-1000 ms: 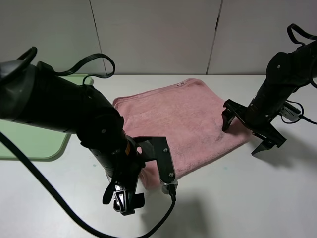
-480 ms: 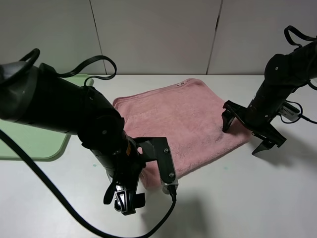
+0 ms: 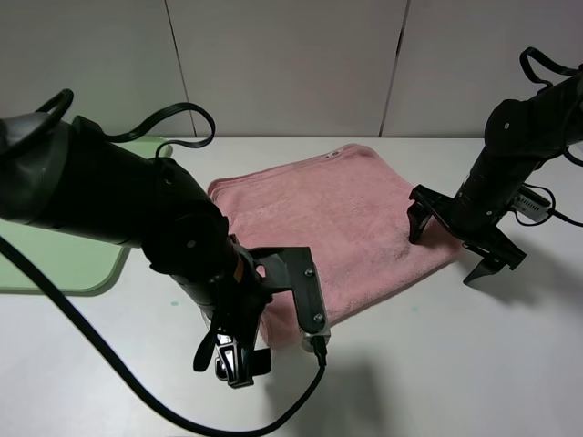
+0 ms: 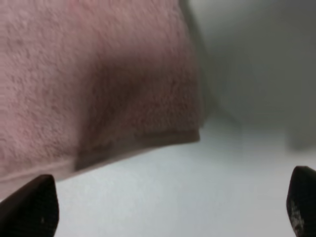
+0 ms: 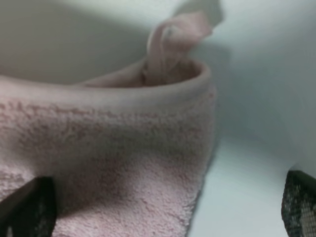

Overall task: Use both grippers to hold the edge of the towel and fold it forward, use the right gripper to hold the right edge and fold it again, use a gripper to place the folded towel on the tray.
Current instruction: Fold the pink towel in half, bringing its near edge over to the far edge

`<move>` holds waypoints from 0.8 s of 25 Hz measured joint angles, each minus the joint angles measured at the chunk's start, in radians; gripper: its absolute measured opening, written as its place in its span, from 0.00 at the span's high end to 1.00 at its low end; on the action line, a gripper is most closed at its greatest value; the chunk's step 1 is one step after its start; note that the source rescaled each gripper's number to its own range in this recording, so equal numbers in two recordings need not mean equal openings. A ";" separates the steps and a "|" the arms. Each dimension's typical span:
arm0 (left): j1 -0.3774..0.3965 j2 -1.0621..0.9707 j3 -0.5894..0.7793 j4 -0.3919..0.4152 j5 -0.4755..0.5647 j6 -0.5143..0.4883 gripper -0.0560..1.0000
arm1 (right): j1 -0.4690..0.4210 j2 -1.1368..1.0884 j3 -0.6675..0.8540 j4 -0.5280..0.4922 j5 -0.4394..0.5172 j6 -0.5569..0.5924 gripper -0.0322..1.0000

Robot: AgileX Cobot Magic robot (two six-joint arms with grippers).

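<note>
The pink towel (image 3: 337,223) lies flat in the middle of the table, with a small white tag at its far edge. My left gripper (image 3: 232,364) points down at the towel's near left corner. In the left wrist view its open fingertips (image 4: 30,207) frame that corner's hem (image 4: 138,140) without touching it. My right gripper (image 3: 455,241) straddles the towel's right edge, open, one finger over the cloth and one over the table. The right wrist view shows the doubled edge (image 5: 148,94) between the open fingers. The green tray (image 3: 64,259) lies at the left, partly hidden by my left arm.
A grey panelled wall runs along the table's far edge. Black cables trail from both arms, one looping across the table's front left. A small silver box (image 3: 536,205) is mounted on the right arm's wrist. White table shows in front of and to the right of the towel.
My left gripper has shifted slightly to the right near the towel's front corner. The right gripper and the towel have hardly moved.
</note>
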 joint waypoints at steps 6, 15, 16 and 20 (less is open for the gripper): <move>0.000 0.000 0.000 0.000 -0.008 -0.034 0.08 | 0.000 0.000 0.000 -0.002 -0.003 0.000 0.00; -0.001 0.033 -0.110 0.000 0.057 -0.131 0.08 | 0.000 0.000 0.000 -0.006 -0.009 0.000 0.00; -0.001 0.047 -0.132 -0.001 0.078 -0.141 0.08 | 0.000 0.000 0.000 -0.007 -0.010 0.000 0.00; -0.001 0.106 -0.204 -0.001 0.164 -0.182 0.09 | 0.000 0.000 0.000 -0.013 -0.012 0.000 0.00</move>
